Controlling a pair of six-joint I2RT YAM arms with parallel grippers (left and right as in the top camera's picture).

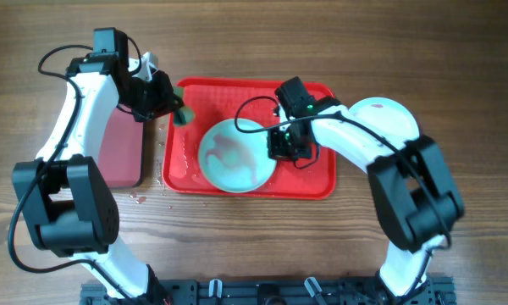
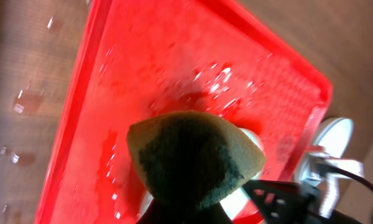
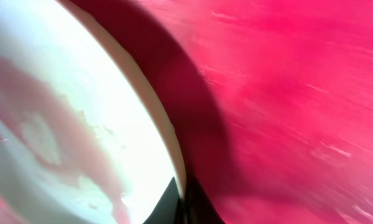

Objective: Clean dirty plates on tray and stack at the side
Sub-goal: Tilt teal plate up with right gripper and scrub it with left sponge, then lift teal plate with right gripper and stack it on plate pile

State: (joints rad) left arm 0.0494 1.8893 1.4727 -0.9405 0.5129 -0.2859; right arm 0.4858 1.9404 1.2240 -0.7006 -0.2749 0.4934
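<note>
Pinches a sponge (image 2: 193,158) in the left tool (image 1: 175,109), yellow edge and dark green face turned toward the wrist camera. Holds it over the far left corner of the red tray (image 1: 313,180), above wet, beaded plastic. Clamps the right tool (image 1: 282,146) on the right rim of a light blue plate (image 1: 233,157) (dark fingertips (image 3: 168,210) just visible at the bottom edge of the right wrist view, against the rim). Shows reddish smears across that plate's hollow, and a dark shadow on the tray beside the gripped rim. Places that plate at the middle of the tray, toward the near edge. Finds a second plate (image 1: 381,108), pale, on the bench (image 1: 474,85) right of the tray, partly under the right arm. Has a maroon tray (image 1: 118,144) just left of the red one, and water drops (image 1: 140,197) on the bench by its near corner.
</note>
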